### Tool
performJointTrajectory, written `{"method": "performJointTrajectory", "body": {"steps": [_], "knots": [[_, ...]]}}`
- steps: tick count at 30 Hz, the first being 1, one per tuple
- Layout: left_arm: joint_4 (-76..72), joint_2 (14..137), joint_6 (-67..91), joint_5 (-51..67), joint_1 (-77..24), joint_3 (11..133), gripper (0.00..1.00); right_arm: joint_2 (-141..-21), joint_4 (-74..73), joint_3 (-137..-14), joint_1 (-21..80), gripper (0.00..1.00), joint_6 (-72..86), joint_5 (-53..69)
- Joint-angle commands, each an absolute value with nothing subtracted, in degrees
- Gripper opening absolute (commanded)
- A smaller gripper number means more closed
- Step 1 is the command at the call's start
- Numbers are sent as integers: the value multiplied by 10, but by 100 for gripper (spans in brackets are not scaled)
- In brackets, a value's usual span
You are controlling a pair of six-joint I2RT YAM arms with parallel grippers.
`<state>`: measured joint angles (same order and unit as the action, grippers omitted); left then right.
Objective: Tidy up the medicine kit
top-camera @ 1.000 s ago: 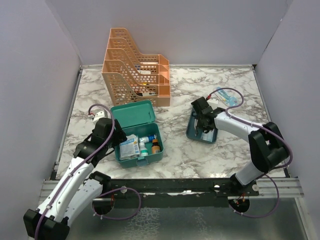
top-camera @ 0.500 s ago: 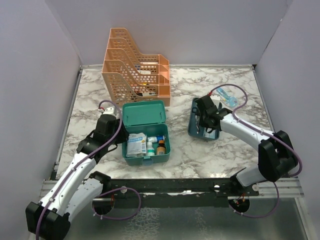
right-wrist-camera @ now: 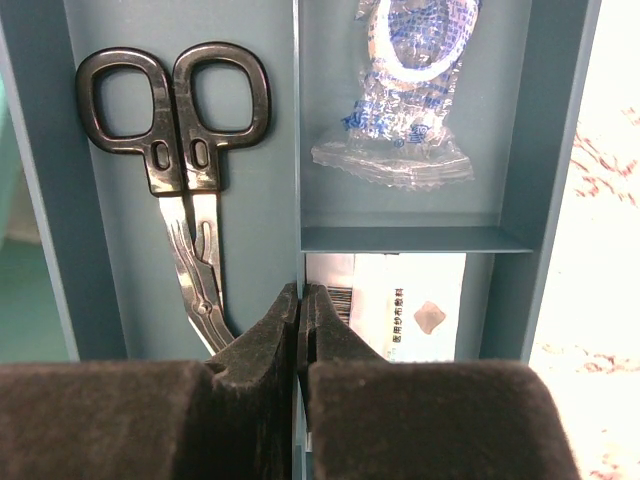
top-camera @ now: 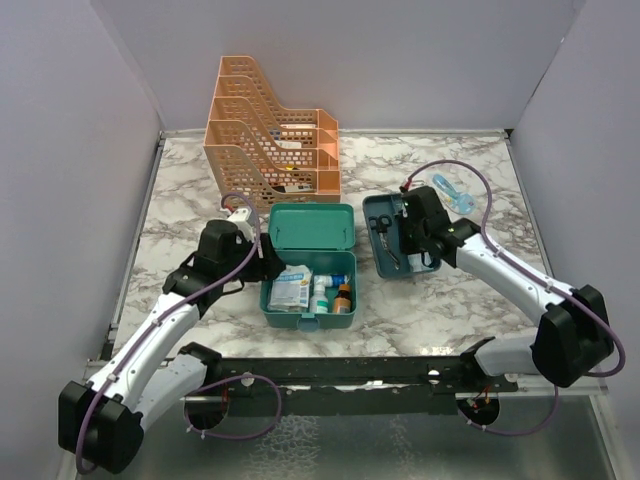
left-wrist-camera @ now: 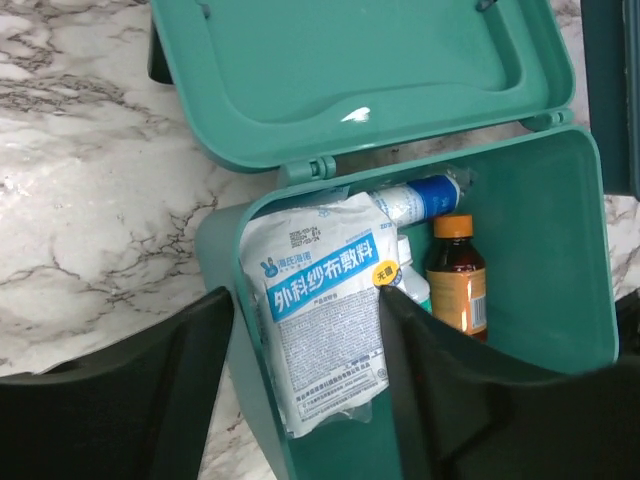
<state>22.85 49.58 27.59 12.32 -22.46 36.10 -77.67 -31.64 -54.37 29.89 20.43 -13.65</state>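
The teal medicine kit (top-camera: 310,320) stands open at centre, its lid (top-camera: 312,225) lying back. Inside are a white gauze packet (left-wrist-camera: 320,310), an amber bottle (left-wrist-camera: 458,275) and a blue-capped tube (left-wrist-camera: 420,197). My left gripper (top-camera: 262,262) is open and straddles the kit's left wall, one finger outside and one inside against the packet. Just right of the lid hangs the teal divided tray (top-camera: 370,210), holding black-handled scissors (right-wrist-camera: 175,110), a clear blue-printed packet (right-wrist-camera: 400,120) and a white packet (right-wrist-camera: 400,310). My right gripper (right-wrist-camera: 301,295) is shut on the tray's middle divider.
An orange perforated file rack (top-camera: 270,135) stands at the back left, close behind the lid. A small clear-and-blue item (top-camera: 450,190) lies on the marble behind the tray. Grey walls close in the table on three sides.
The kit has slid right and turned square to the table with my left gripper at its wall. My right gripper has lifted the tray beside the lid.
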Motion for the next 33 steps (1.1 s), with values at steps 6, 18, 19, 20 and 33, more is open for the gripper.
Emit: {"method": "performJointTrajectory", "body": {"steps": [6, 18, 19, 20, 33], "knots": [[231, 487, 268, 132, -224, 411, 81, -704, -289, -593, 296, 1, 40, 34], [284, 348, 286, -80, -225, 492, 82, -699, -346, -676, 301, 1, -87, 158], [289, 348, 285, -80, -224, 502, 82, -703, -359, -685, 303, 1, -92, 163], [295, 349, 285, -80, -224, 510, 82, -709, -372, -694, 305, 1, -97, 166], [318, 369, 278, -79, -224, 574, 82, -765, -431, -717, 415, 1, -146, 122]]}}
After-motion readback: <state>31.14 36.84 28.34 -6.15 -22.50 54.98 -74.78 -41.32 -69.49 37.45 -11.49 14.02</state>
